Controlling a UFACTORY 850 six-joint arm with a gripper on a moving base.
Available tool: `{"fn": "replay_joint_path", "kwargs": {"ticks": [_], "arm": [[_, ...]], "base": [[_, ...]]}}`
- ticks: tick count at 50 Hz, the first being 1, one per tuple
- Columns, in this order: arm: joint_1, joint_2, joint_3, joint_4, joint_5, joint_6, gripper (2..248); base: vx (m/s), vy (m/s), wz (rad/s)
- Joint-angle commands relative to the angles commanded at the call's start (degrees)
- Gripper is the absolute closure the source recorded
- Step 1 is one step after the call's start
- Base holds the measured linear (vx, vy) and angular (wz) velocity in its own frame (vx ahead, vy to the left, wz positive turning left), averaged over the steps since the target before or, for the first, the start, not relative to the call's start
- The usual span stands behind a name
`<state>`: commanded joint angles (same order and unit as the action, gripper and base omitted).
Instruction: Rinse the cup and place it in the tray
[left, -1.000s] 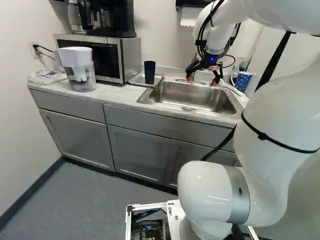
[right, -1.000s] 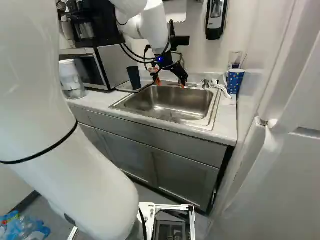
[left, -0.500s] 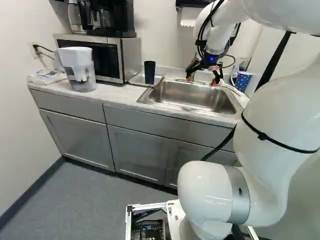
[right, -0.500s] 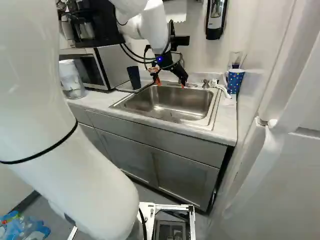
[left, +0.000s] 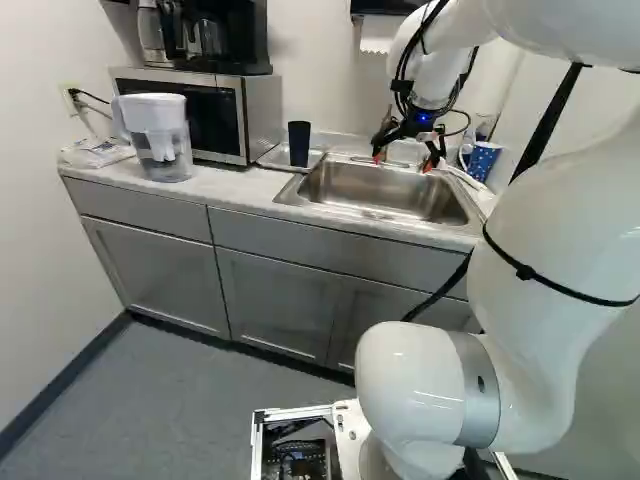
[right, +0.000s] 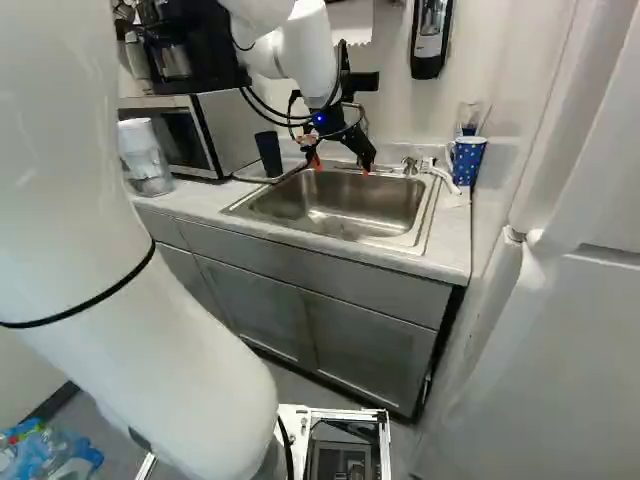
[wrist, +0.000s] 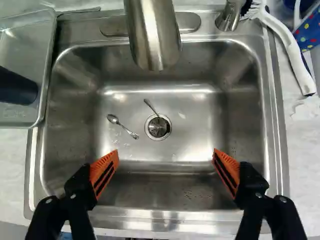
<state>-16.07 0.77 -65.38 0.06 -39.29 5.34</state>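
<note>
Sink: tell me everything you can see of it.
The sink is one rectangular basin with rounded corners and a flat rim, apparently shiny steel, set into the pale counter. On its floor, small drops or specks show, and a spoon lies beside the round drain; a second utensil reaches over the drain's edge. The faucet stands on the back rim, its spout above the basin. A tray overlaps one side of the rim. The open, empty gripper hangs above.
</note>
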Motion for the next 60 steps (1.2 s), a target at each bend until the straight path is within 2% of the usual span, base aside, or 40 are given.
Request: {"fn": "replay_joint_path", "kwargs": {"ticks": [37, 60], "arm": [[0.0, 0.0, 0.0, 0.0, 0.0, 0.0, 3], [0.0, 0.0, 0.0, 0.0, 0.0, 0.0, 3]], "base": [[-0.113, 0.001, -0.002], [-0.127, 0.033, -0.002]]}}
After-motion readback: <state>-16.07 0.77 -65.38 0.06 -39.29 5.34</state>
